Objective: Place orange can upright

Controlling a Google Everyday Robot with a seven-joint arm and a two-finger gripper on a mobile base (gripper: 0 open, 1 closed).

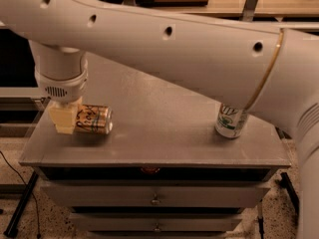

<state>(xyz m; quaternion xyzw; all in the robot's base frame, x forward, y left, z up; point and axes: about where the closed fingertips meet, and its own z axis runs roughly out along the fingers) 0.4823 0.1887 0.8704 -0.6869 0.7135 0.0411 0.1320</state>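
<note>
The orange can is copper-coloured with dark script lettering. It lies on its side near the left front corner of the grey cabinet top. My gripper hangs straight down from the white wrist at the far left. Its cream fingers are closed over the can's left end. The can looks raised a little off the surface, still horizontal. The far finger is hidden behind the can.
A white-and-green can stands upright at the right of the cabinet top, partly hidden by my big white arm, which spans the view. Drawers sit below the front edge. A wooden shelf is behind.
</note>
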